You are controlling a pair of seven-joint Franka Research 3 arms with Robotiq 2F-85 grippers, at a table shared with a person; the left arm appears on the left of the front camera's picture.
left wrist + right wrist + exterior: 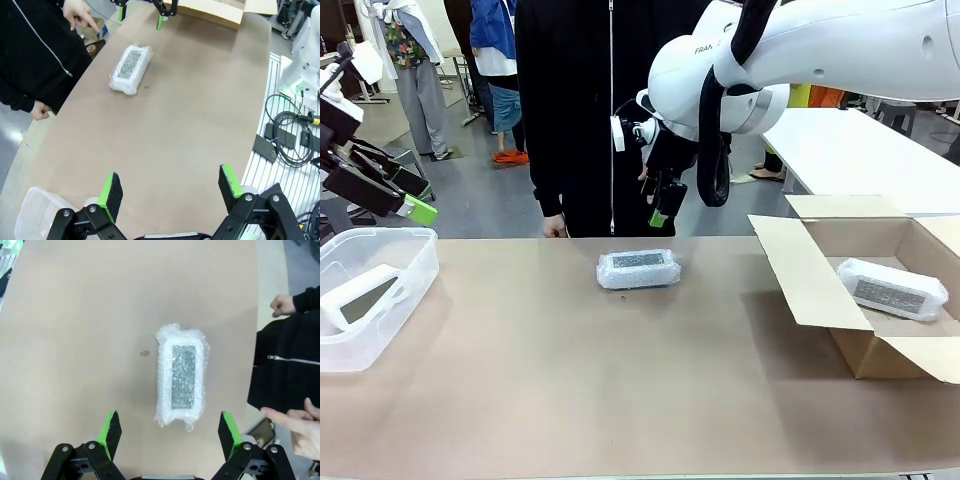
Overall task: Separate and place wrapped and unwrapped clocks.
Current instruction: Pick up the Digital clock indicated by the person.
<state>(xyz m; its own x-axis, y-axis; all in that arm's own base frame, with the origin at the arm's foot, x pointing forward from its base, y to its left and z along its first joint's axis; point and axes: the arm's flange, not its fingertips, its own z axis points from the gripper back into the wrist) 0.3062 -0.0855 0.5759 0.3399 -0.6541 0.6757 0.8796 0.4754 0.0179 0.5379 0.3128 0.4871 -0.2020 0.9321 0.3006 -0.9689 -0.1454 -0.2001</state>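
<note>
One bubble-wrapped clock [638,269] lies mid-table, dark face up. My right gripper [658,205] hangs open well above and to the right of it. The right wrist view looks straight down on that wrapped clock [181,375], which lies ahead of the open gripper [170,432] and apart from it. A second wrapped clock [892,288] lies inside the cardboard box [820,290] at the right. The bare, unwrapped clock [360,296] rests in the clear plastic tub [405,255] at the left. My left gripper [385,180] hovers open and empty above that tub. In the left wrist view this gripper [171,187] is open, with the wrapped clock [131,67] far ahead.
A person in black stands at the far edge, one hand [300,427] close to the right gripper and the other hand [554,228] at the table edge. Bare brown tabletop [620,380] stretches between tub and box. The box flaps stand open. Cables [287,130] lie beside the table.
</note>
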